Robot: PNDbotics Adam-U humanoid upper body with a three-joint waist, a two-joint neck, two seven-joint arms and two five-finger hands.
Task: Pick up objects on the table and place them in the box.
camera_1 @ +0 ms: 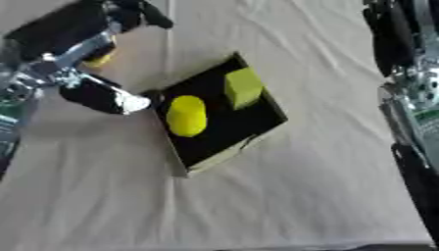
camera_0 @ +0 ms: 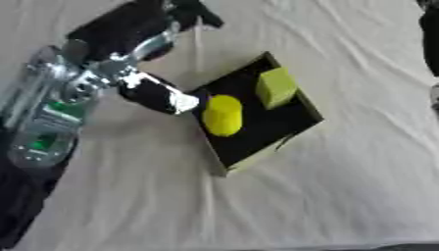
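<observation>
Box (camera_0: 273,125): yellow cylinder (camera_0: 223,115), block (camera_0: 276,87) | right-eye only: yellow bit (camera_1: 97,61)

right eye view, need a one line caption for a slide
Left hand beside a black box holding a yellow cylinder and a yellow-green block on a cream cloth.

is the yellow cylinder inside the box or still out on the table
Inside. The yellow cylinder lies on the box's black floor, beside a green block.

Yellow cylinder (camera_0: 223,115) and greenish block (camera_0: 276,87) lie inside black box (camera_0: 266,128).
</observation>
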